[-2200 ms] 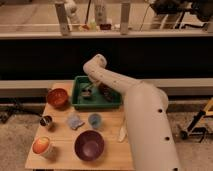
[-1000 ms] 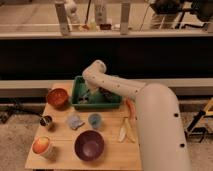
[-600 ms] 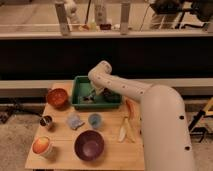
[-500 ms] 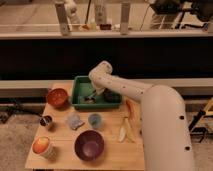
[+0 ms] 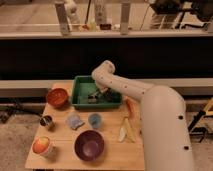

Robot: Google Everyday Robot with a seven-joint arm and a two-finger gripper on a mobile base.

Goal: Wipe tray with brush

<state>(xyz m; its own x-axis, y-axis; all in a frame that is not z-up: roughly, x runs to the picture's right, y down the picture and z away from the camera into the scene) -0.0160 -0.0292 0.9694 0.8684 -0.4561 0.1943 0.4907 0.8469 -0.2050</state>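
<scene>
— Green tray (image 5: pixel 81 89): position?
— It sits on the wooden table (image 5: pixel 107 152), at the far edge.
— Gripper position?
— The gripper (image 5: pixel 95 95) is inside the tray, low over its floor, near the middle. The white arm (image 5: pixel 125 89) enters over the tray's right wall. Open or closed: cannot tell. 1 dark shape at the gripper is too blurred to identify.
— Other items, relative to the tray?
— 1 red bowl (image 5: pixel 57 97) is just beside its left wall. 1 blue cup (image 5: pixel 95 120) is near its front wall. 1 purple bowl (image 5: pixel 89 145) is further in front. 1 yellowish item (image 5: pixel 125 131) lies front-right.
</scene>
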